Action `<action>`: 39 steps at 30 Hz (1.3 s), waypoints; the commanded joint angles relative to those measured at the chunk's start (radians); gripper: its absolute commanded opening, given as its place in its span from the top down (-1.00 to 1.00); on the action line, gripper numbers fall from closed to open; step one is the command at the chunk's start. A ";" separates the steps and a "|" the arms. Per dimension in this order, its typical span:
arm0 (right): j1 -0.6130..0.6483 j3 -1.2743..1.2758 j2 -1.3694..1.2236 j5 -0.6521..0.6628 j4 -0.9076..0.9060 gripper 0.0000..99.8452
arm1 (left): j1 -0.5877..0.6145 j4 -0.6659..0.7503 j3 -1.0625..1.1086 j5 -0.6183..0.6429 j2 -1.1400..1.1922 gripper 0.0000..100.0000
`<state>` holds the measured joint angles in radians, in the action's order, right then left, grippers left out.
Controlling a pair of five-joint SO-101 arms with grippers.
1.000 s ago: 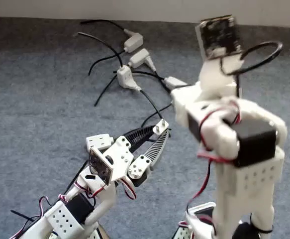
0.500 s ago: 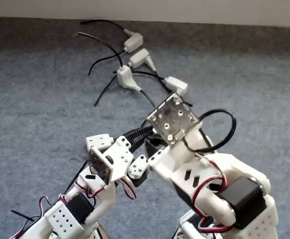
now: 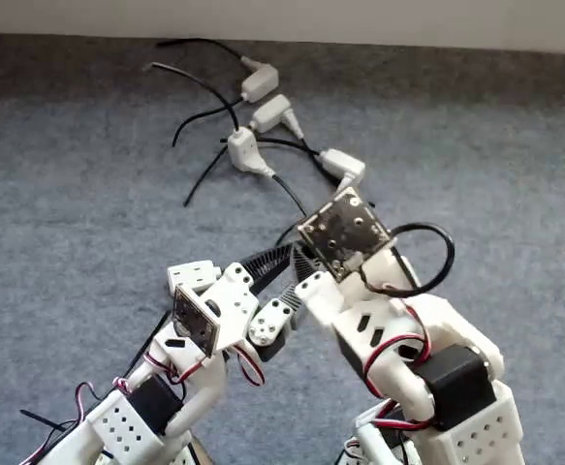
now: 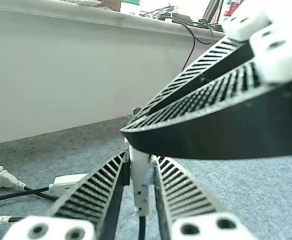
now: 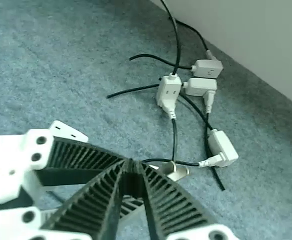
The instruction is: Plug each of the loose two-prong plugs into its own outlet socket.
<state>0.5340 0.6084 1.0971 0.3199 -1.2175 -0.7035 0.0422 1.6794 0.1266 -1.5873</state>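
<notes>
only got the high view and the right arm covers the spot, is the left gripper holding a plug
observer: yes, the left wrist view shows a white plug clamped in the left gripper.
operator: ok and the right gripper, open or shut
observer: shut. In the left wrist view the right gripper has its tips together, close by that plug.
</notes>
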 commanded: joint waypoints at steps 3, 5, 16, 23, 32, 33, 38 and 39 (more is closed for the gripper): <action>-0.171 0.159 -0.001 0.060 0.134 0.99 | -0.005 0.005 0.024 -0.003 -0.002 0.99; -0.205 0.213 0.002 0.061 0.170 0.99 | 0.005 0.006 0.024 -0.002 -0.002 0.99; -0.236 0.197 0.007 0.061 0.216 0.99 | 0.030 0.005 0.024 0.000 -0.002 0.99; -0.236 -0.142 -0.001 0.057 0.094 0.99 | 0.035 0.005 0.024 0.002 0.007 0.99; -0.364 -0.398 -0.004 0.054 -0.074 0.99 | 0.090 0.002 0.013 0.003 0.008 0.99; -0.401 -0.378 -0.004 0.054 -0.082 0.99 | 0.119 -0.014 -0.002 0.005 0.008 0.99; -0.591 -0.225 -0.002 0.054 -0.085 0.99 | 0.282 -0.310 -0.211 0.209 0.010 0.99; -0.624 -0.182 -0.002 0.054 -0.074 0.99 | 0.309 -0.361 -0.249 0.222 0.012 0.99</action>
<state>0.0368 0.3307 1.1032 0.3705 -1.3004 -0.4733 -0.1665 1.5704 0.2739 -1.5812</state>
